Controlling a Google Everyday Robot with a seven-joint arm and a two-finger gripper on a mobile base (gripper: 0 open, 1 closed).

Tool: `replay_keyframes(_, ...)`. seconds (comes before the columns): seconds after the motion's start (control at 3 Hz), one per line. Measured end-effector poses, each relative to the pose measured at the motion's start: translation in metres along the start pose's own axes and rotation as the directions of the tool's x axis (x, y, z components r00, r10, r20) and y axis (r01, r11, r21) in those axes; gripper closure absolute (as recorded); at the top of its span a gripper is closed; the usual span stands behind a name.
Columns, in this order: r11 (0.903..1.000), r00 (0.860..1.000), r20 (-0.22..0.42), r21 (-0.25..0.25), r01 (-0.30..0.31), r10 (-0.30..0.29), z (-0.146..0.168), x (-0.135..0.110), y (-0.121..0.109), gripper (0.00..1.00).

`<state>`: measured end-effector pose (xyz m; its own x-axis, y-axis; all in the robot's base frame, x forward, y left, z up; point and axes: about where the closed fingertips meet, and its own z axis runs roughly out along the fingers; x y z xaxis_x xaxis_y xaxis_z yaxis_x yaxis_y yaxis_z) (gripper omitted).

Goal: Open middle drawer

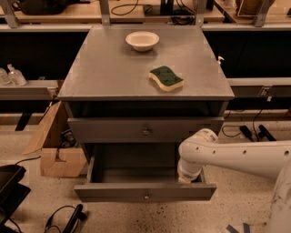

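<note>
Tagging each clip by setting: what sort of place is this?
Probably a robotics lab or workshop: cables on the floor, wired workbenches behind, a cardboard box beside the grey cabinet. The gripper is down inside the open grey drawer, toward the picture's right.

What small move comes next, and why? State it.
Probably lift the end effector straight up out of the middle drawer: the drawer already stands pulled well out, its box exposed, and the end effector hangs inside it near the front panel, so only clearing it seems left.
</note>
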<state>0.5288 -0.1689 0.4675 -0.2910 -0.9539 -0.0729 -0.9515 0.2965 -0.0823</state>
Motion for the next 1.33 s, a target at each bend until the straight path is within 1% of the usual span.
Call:
replay_keyframes(0.33,0.9987,0.998,0.026,0.015,0.048,-0.048,0.005,-0.008,-0.007,1.00)
replay_keyframes(0.67,0.9929,0.991,0.071,0.034,0.114,-0.116,0.020,-0.021,-0.021,1.00)
replay_keyframes(1.0,0.9877,0.981,0.120,0.036,0.152,-0.156,0.041,-0.030,-0.026,1.00)
replay_keyframes(1.33,0.9864,0.979,0.120,0.034,0.161,-0.163,0.044,-0.030,-0.025,1.00)
